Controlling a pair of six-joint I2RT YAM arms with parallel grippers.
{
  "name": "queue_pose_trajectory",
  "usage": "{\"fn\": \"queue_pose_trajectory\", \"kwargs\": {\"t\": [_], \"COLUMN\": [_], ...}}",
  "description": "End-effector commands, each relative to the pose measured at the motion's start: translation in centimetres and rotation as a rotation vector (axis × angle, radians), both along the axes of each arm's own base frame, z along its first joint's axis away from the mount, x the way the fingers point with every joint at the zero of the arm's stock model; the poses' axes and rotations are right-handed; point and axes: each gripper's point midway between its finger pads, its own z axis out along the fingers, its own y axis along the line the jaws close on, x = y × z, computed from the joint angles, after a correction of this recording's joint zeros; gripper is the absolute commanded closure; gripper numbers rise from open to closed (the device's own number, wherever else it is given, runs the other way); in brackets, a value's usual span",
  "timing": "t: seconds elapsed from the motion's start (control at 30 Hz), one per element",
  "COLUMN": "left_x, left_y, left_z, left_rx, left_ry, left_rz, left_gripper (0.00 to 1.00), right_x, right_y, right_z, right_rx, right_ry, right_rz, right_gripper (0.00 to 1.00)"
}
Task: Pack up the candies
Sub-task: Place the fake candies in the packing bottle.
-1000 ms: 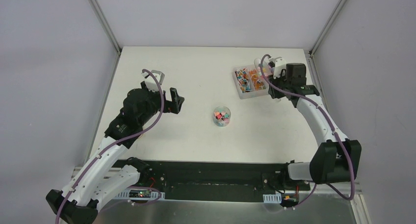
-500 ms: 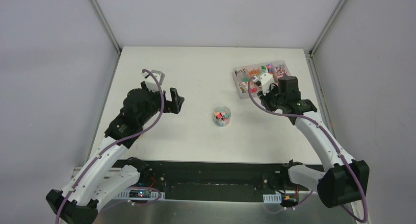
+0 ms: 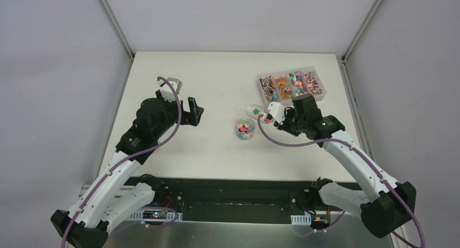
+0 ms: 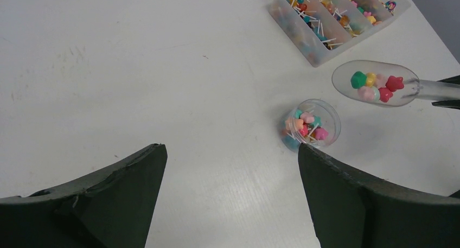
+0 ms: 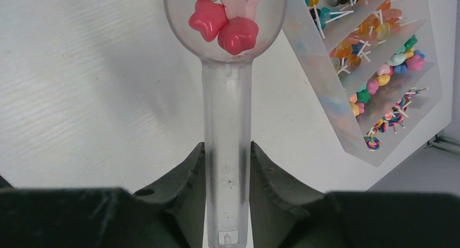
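Since half a second ago, the right gripper has swung away from the clear compartment box at the far right of the white table and toward the middle. Its fingers are clamped on the handle of a clear plastic scoop, which points away from the arm. The scoop's bowl holds a handful of candies: red, pink, green and yellow star-like pieces. The bowl hangs just beside the small round clear jar, on its far right side, not over its mouth. The jar stands upright and already holds a small heap of mixed candies. Many more lie sorted in the box's four compartments. The left gripper has not moved; it hovers left of the jar with its fingers spread wide, holding nothing.
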Motion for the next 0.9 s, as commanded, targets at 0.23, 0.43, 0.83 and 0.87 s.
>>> {"fn": "queue_pose_trajectory", "kwargs": {"t": [0.23, 0.43, 0.83, 0.87], "left_x": [0.3, 0.3, 0.2, 0.1], "left_y": [-0.1, -0.1, -0.1, -0.1], "left_z": [1.1, 1.0, 1.2, 1.2], "left_rx": [-0.002, -0.001, -0.004, -0.004], "left_ry": [-0.052, -0.051, -0.054, -0.055], "left_rz": [-0.002, -0.001, -0.004, -0.005], "left_gripper": [0.05, 0.05, 0.05, 0.05], "right_x": [-1.3, -1.8, -2.4, -2.3], "right_y": [-0.3, -0.4, 0.5, 0.7], "right_z": [1.0, 0.6, 1.3, 1.5], "right_rx": [-0.106, -0.205, -0.316, -0.319], "right_ry": [-0.064, -0.046, -0.065, -0.071], "right_rz": [0.100, 0.110, 0.147, 0.150], "right_gripper": [1.00, 1.00, 1.00, 1.00]}}
